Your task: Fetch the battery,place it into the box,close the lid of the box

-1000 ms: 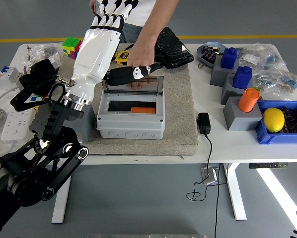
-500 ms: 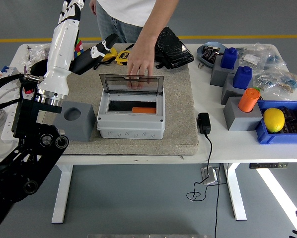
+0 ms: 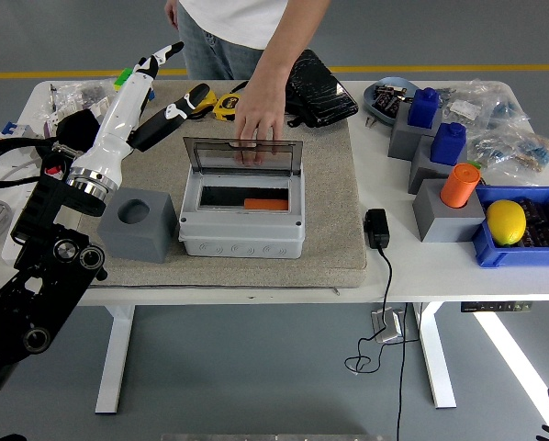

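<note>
A grey box point(image 3: 242, 234) sits on the beige mat point(image 3: 334, 184) with its clear lid point(image 3: 242, 154) standing upright. An orange battery point(image 3: 265, 204) lies inside the box. A person's hand point(image 3: 256, 110) rests on the lid's top edge from the far side. My left hand point(image 3: 155, 69) hovers left of the box over the mat's far-left corner, fingers stretched out and holding nothing. A grey block point(image 3: 139, 223) with an empty round hole stands just left of the box.
A yellow tape measure point(image 3: 221, 106) and a black pouch point(image 3: 320, 87) lie behind the box. A black adapter point(image 3: 377, 227) sits by the mat's right edge. Further right are grey stands with blue bottles point(image 3: 426, 108), an orange cylinder point(image 3: 460, 184) and a lemon point(image 3: 506, 220) in a blue bin.
My left arm has swung away from the box to the left and dropped lower. The person's hand stays on the upright lid, and the battery has not moved.
</note>
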### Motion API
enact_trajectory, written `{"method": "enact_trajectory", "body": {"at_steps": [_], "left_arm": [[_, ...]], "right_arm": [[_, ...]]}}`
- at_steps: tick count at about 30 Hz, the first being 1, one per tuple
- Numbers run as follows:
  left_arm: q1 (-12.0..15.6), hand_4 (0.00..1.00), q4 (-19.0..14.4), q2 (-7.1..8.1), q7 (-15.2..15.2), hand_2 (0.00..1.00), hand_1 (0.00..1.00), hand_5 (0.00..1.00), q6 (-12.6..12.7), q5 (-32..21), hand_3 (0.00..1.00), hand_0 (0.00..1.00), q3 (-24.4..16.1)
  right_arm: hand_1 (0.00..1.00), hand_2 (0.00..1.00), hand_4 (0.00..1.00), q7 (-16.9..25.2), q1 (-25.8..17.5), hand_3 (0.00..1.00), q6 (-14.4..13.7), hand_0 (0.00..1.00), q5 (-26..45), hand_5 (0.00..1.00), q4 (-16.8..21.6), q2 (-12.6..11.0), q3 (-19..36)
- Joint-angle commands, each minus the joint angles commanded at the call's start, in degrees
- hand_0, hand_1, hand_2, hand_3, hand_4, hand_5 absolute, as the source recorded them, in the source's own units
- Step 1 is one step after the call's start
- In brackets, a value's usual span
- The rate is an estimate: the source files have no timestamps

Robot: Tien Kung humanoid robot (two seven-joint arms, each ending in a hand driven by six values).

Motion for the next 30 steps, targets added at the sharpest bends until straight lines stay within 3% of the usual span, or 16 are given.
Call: {"method": "enact_trajectory", "body": {"at_steps": [5,8,9,11,20,30], "left_arm": [[-1.1,0.998,1.3,3.20,5.7,0.853,0.924,0.998,-3.8,7.0,0.850,0.946,2.8],[-1.3,0.998,1.7,4.09,7.1,0.853,0.924,0.998,-5.3,8.3,0.850,0.946,3.8],[-1.3,0.998,1.8,4.23,7.5,0.783,0.824,0.998,-5.8,8.8,0.771,0.837,4.1],[-1.0,0.998,1.7,4.31,8.3,0.783,0.824,0.998,-6.9,9.4,0.771,0.837,4.4],[0.8,0.998,-2.6,5.89,9.5,0.753,0.786,0.998,-9.2,8.4,0.737,0.792,7.0],[1.2,0.998,-6.6,7.30,9.9,0.734,0.769,0.998,-9.4,9.1,0.729,0.773,8.5]], "right_arm": [[0.775,0.757,0.998,-0.1,0.0,0.794,0.0,0.835,0.0,0.998,0.0,-0.1,-0.1],[0.775,0.757,0.998,-0.2,-0.1,0.794,0.0,0.835,-0.2,0.998,0.0,-0.2,0.0],[0.774,0.757,0.998,-0.3,-0.1,0.793,-0.1,0.834,-0.3,0.998,0.0,-0.3,0.1],[0.774,0.757,0.998,-0.3,-0.1,0.793,-0.1,0.834,-0.4,0.998,0.0,-0.3,0.1],[0.775,0.758,0.998,-0.3,-0.1,0.793,-0.2,0.835,0.0,0.998,0.0,-0.3,-0.4],[0.774,0.758,0.998,-0.3,0.0,0.793,-0.3,0.836,0.2,0.998,0.0,-0.3,-0.3]]}}
